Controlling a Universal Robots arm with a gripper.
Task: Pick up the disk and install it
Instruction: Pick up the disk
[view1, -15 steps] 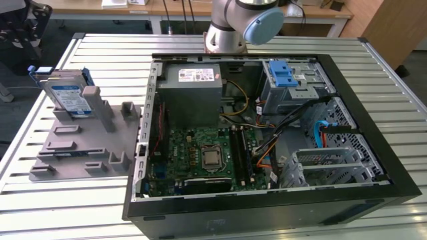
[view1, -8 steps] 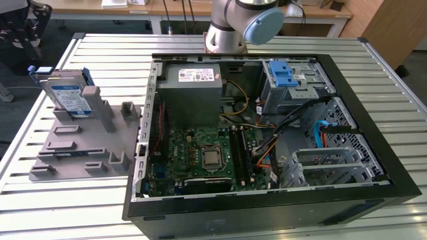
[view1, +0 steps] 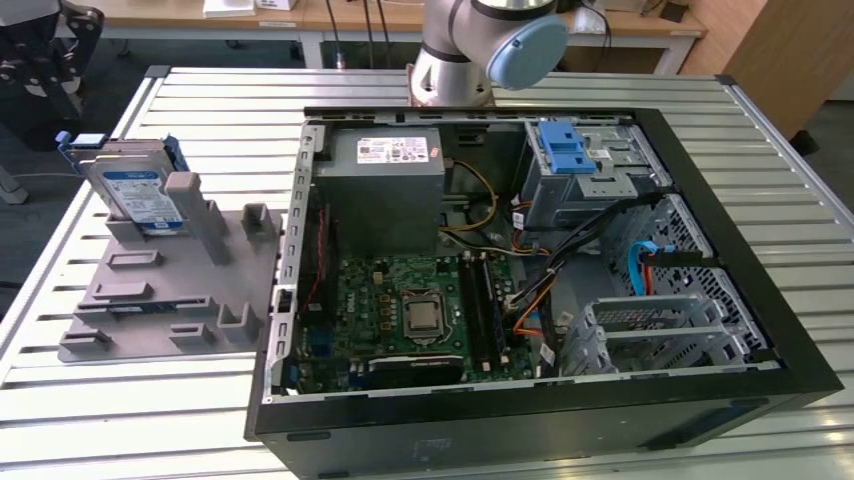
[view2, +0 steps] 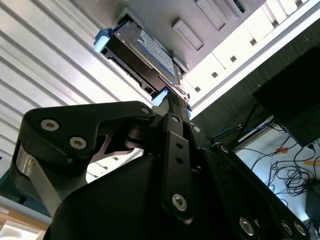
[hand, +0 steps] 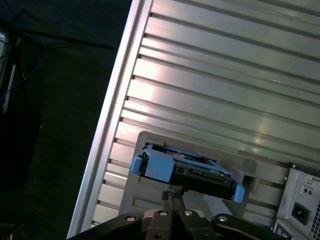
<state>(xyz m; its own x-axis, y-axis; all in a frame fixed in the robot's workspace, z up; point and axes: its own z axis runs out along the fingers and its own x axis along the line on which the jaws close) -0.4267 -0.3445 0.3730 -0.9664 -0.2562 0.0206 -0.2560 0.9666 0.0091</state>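
Note:
The disk (view1: 140, 190), a silver drive with a blue-and-white label and blue side rails, stands on edge, leaning in a grey holder (view1: 160, 290) on the exterior view's left. In the first wrist view the disk (hand: 187, 170) lies just beyond my gripper (hand: 172, 194), whose thin fingertips are together and hold nothing. From the second wrist view, the gripper (view2: 170, 96) points at one blue-railed end of the disk (view2: 142, 52), still apart from it.
An open computer case (view1: 747, 250) lies flat on the slatted metal table (view1: 187, 100), right of the holder. Inside are a grey power-supply box (view1: 387, 180), a green mainboard (view1: 400, 300), a metal drive cage with a blue latch (view1: 571, 158) and loose cables. The arm's base (view1: 467, 50) stands behind the case.

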